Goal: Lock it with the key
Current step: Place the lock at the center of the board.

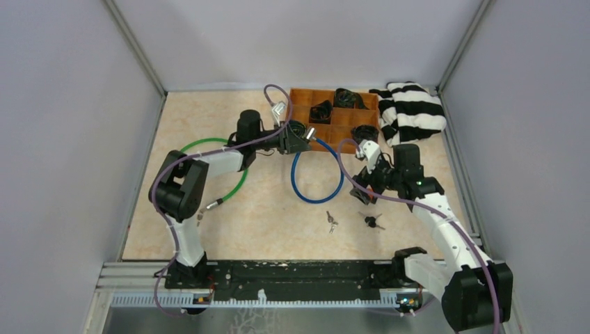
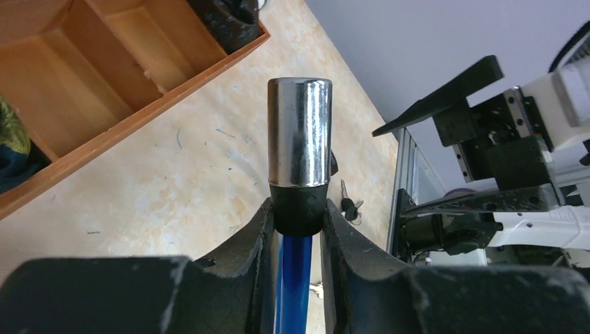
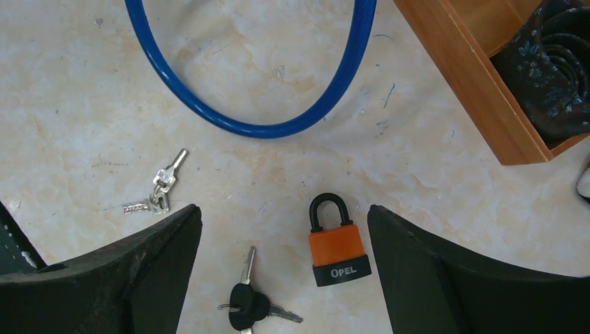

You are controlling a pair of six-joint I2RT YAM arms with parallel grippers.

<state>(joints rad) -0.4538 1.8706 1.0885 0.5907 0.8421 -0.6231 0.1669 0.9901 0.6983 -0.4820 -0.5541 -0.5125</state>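
The top external view is taken up by a marbled tabletop (image 1: 278,229). A wooden tray (image 1: 303,101) is set at its far edge, with a striped cloth (image 1: 414,111) just beside the tray on the right. A green cable (image 1: 205,142) is laid in a loop on the left.

The blue cable lock (image 3: 257,129) is found near the middle of the tabletop. Its loop is laid flat, and one end is raised beside the tray's near wall. That end is gripped by the left tool (image 2: 298,209). In the left wrist view the fingers (image 2: 243,243) are seen pinching the black collar below the chrome cylinder (image 2: 299,132). The cylinder is pointed out past the fingertips, and the blue cable is run back between them.

The right tool (image 3: 284,216) is held above the tabletop to the right of the blue loop, its jaws spread wide with nothing gripped. Between its two fingers in the right wrist view, an orange padlock (image 3: 339,250) is seen lying flat on the tabletop, its black shackle closed. A bunch of black-headed keys (image 3: 247,303) is laid near it, toward the left of that view and not touching it. A pair of silver keys (image 3: 156,191) is laid further left, apart from both. Dark rolled items are kept in several tray compartments.
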